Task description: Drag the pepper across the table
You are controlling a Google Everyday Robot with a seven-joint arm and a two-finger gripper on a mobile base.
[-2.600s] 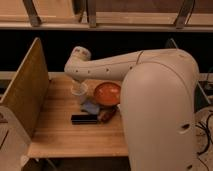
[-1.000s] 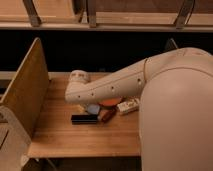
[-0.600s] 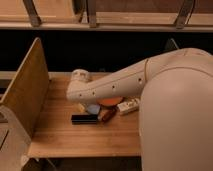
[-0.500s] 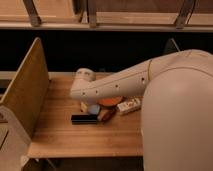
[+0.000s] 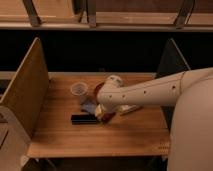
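Pincer point(image 5: 102, 111) sits low over the counter point(image 5: 60, 135), right above the pepper point(image 5: 109, 118), spread or pinching I cannot tell, and a loose drag may shove the black bar point(image 5: 82, 119) just beside it or slip off the pepper.

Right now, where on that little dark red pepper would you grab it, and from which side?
Probably across its narrow middle, from above: the pepper lies flat on the table, elongated, with the black bar close beside one end. The gripper is right over it, under the arm's end.
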